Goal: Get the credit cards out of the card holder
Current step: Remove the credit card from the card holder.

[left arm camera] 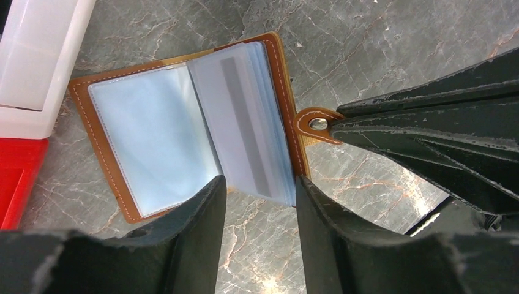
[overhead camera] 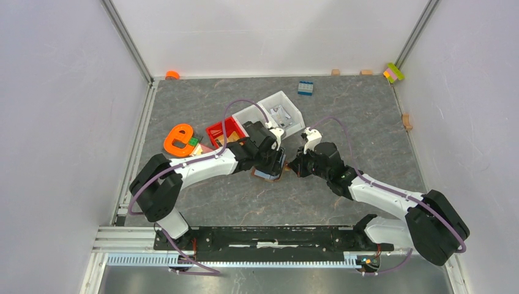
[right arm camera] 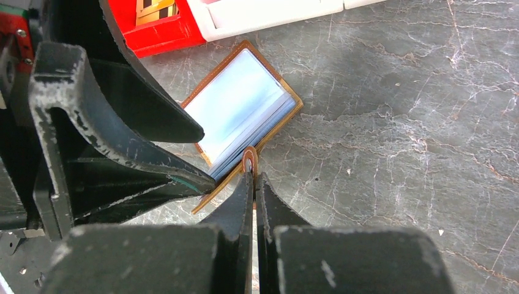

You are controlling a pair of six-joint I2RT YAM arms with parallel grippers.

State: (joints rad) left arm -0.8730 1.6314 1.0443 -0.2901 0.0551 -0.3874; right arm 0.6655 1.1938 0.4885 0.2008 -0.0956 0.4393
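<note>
The brown card holder (left arm camera: pixel 113 76) lies open on the marble table, its clear sleeves showing. A pale blue credit card (left arm camera: pixel 245 128) with a grey stripe sits in the right-hand sleeve stack. My left gripper (left arm camera: pixel 260 196) is open, its fingertips either side of the near edge of that stack. My right gripper (right arm camera: pixel 254 177) is shut on the holder's strap tab (right arm camera: pixel 250 160), whose snap also shows in the left wrist view as the strap tab (left arm camera: pixel 315 124). From above, the card holder (overhead camera: pixel 269 176) is mostly hidden under both grippers. An orange-tan card shows in the red bin.
A red bin (overhead camera: pixel 225 130) and two white bins (overhead camera: pixel 281 113) stand just behind the holder. The red bin (left arm camera: pixel 18 177) and a white bin (left arm camera: pixel 37 55) lie close on the holder's left. An orange object (overhead camera: pixel 180 139) and a blue brick (overhead camera: pixel 305 87) sit farther off.
</note>
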